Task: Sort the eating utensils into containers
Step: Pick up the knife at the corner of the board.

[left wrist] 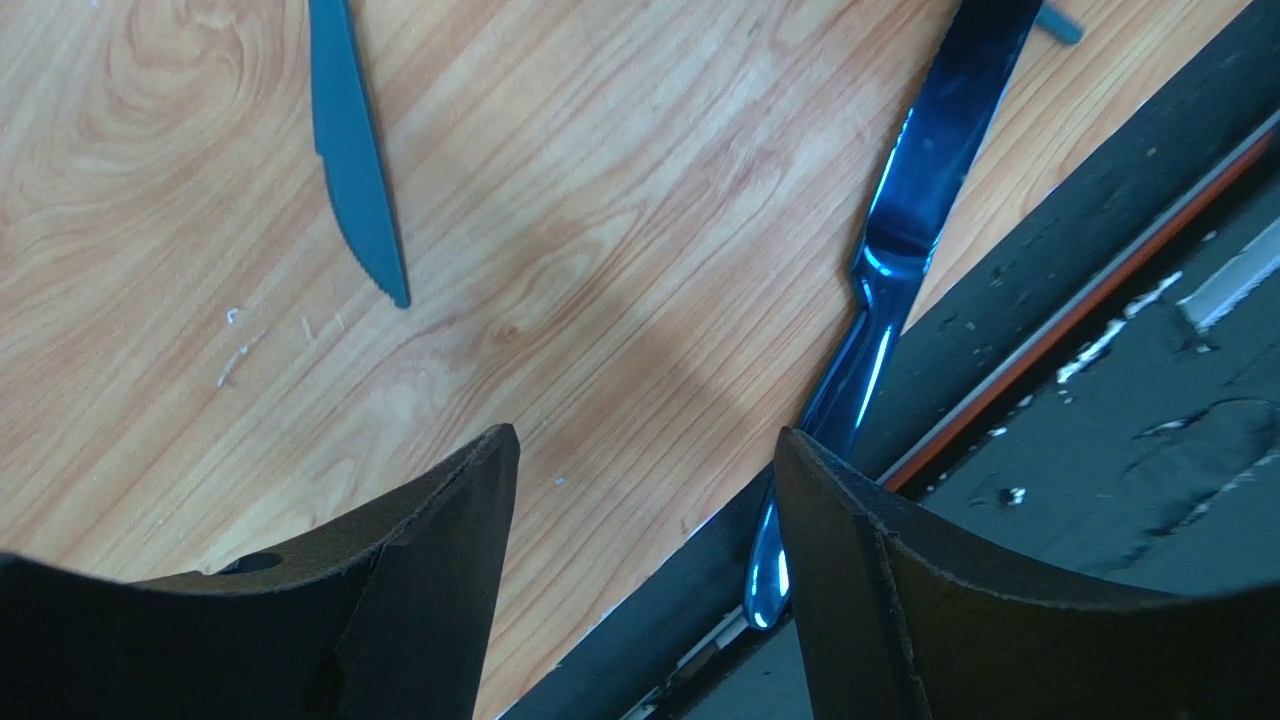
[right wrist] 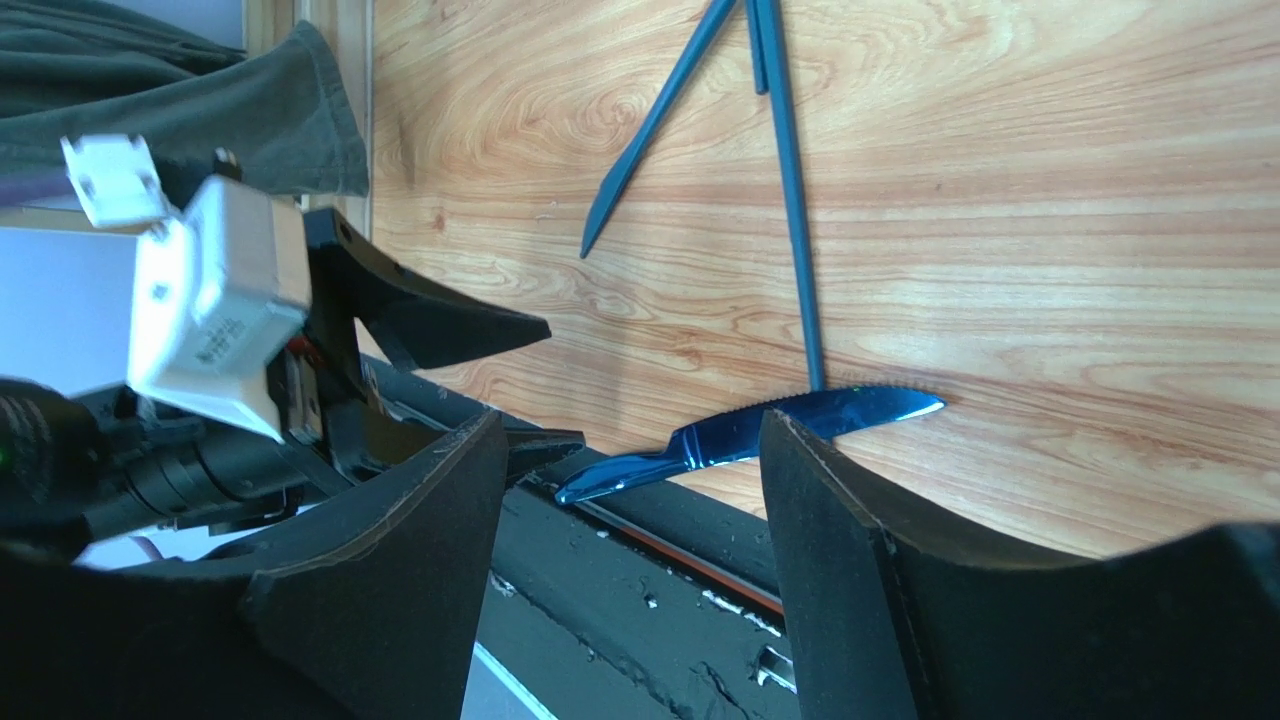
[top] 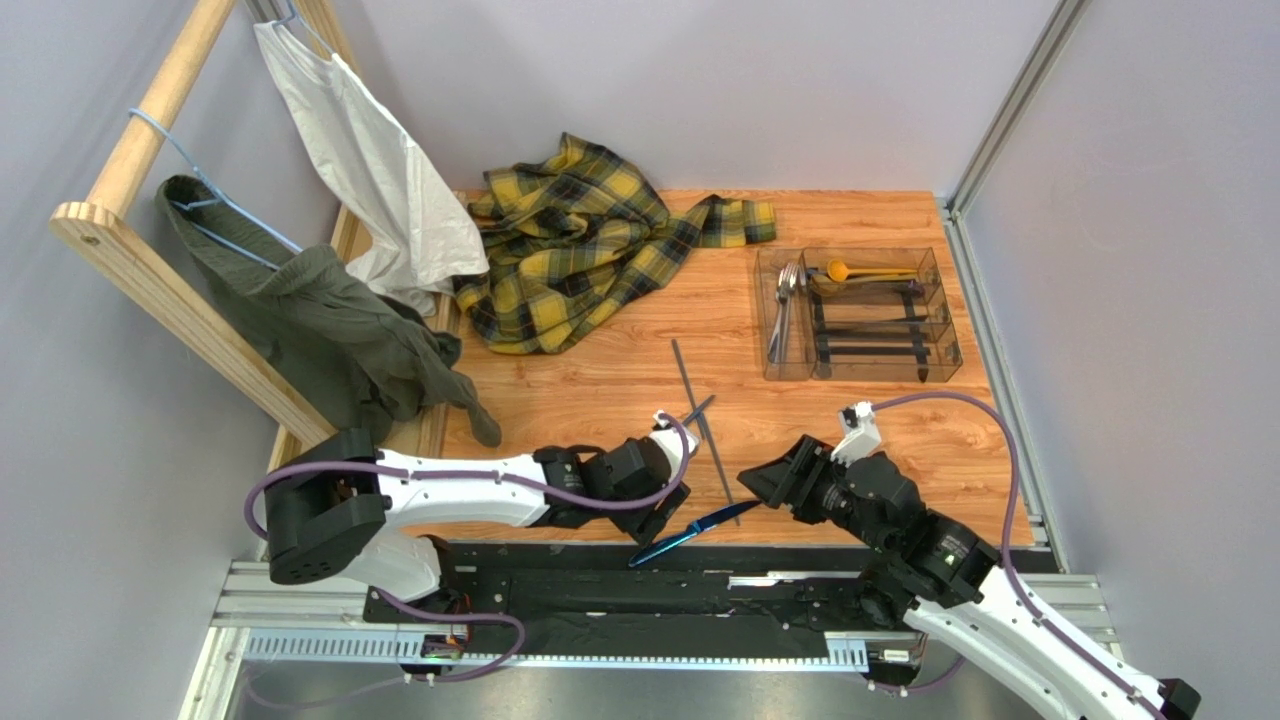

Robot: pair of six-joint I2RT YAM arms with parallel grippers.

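In the tray (top: 950, 318) some utensils (top: 784, 308) are sitting; a blue knife (top: 699, 525) and grey pieces (top: 699, 413) are lying loose, both arms' jaws spread empty.

We see a robotics lab cell: bare grey panel walls (top: 751, 75), aluminium mounting rails (top: 601, 645), wood-grain table (top: 601, 393).

I see the shiny blue metal knife (top: 694, 528) at the wooden table's (top: 601, 393) near edge boxed in: left gripper (top: 670, 488) at 9 o'clock, right gripper (top: 760, 483) at 2 o'clock, thin dark grey stick (top: 687, 378) reaching it from 12. Bare wood at 1 o'clock gives free passage.
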